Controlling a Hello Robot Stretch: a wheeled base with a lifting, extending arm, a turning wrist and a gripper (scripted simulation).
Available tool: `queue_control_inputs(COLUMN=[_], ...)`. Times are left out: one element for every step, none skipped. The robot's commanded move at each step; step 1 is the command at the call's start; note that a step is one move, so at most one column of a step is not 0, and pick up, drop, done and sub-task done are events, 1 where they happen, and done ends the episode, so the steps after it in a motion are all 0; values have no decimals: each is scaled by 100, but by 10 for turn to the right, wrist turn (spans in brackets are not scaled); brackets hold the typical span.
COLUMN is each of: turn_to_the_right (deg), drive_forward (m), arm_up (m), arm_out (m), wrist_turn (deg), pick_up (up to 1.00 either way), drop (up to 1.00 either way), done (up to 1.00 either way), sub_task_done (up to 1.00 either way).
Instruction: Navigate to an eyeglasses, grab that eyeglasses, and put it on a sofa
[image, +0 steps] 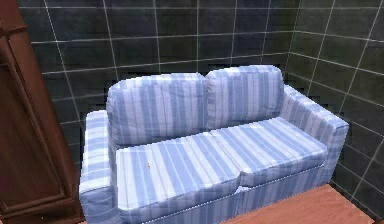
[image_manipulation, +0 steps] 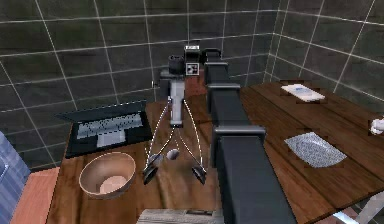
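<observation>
— What lies ahead, from the left?

— In the forward view a dark wooden cabinet (image: 30, 120) stands at the left edge. Just beside it is a blue-and-white striped sofa (image: 200, 140), set in a corner of dark tiled walls. A strip of wooden surface (image: 310, 205) shows at the bottom right.

— And out to the arm's side?

— A wooden table (image_manipulation: 290, 195) runs across the picture. On its left part an open laptop (image_manipulation: 100, 128) faces a round wooden bowl (image_manipulation: 107, 175), which sits nearer the bottom edge. Right of the laptop is the gripper (image_manipulation: 178, 105), at the far end of the dark arm (image_manipulation: 235, 140).

— Where are the eyeglasses?

— Below the gripper, between its open fingers, are small grey shapes that may be the eyeglasses (image_manipulation: 151, 171). They are seen against the tabletop between the bowl and the arm.

— Is the gripper grasping them?

— I cannot tell whether it holds anything, since the tabletop lies right behind.

— And to the right?

— A grey dish (image_manipulation: 315, 148) lies near the arm, and a white tray (image_manipulation: 303, 92) sits farther back.
</observation>
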Motion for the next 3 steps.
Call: queue_control_inputs(turn_to_the_right=[0,0,0], drive_forward=[0,0,0], arm_up=[0,0,0], arm_out=[0,0,0], wrist_turn=[450,450,420], pick_up=[0,0,0], drop=[0,0,0], done=[0,0,0], sub_task_done=[0,0,0])
